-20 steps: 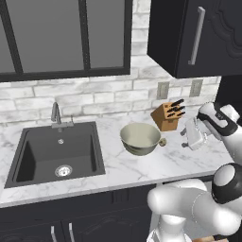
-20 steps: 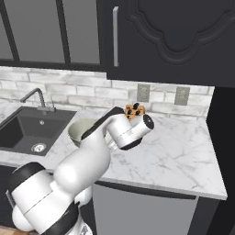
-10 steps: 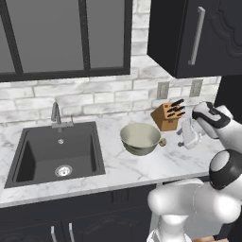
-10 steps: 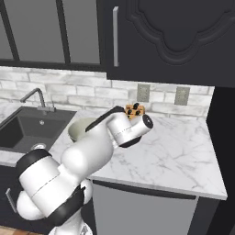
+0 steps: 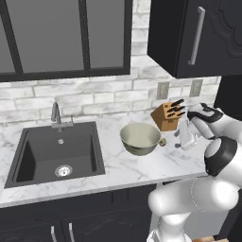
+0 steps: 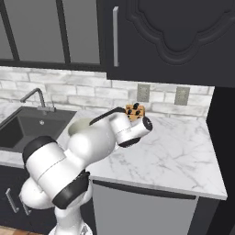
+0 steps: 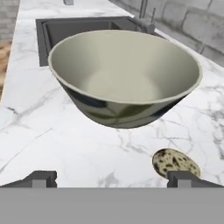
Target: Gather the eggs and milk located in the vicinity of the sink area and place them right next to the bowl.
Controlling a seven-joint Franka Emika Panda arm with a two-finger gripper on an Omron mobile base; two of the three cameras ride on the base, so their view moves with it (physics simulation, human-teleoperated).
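The beige-olive bowl (image 5: 140,138) (image 7: 124,74) stands on the marble counter, to the right of the dark sink (image 5: 56,151) (image 7: 78,27). A speckled egg (image 7: 175,162) (image 5: 163,142) lies on the counter close beside the bowl, on the side away from the sink and not touching it. My gripper (image 5: 184,140) (image 7: 113,179) hovers low over the counter beyond the egg, pointing at the bowl. It is open with nothing between its fingertips (image 7: 41,178), and the egg lies just ahead of one of them. The milk is out of view.
A wooden knife block (image 5: 168,115) (image 6: 134,111) stands against the brick wall behind the gripper. The faucet (image 5: 56,113) (image 6: 39,98) rises at the back of the sink. Dark cabinets hang overhead. The counter stretches on bare (image 6: 179,156) to the right.
The hand has stayed almost where it was, beside the bowl. The arm's elbow and upper links have swung round. Bowl and egg have not moved.
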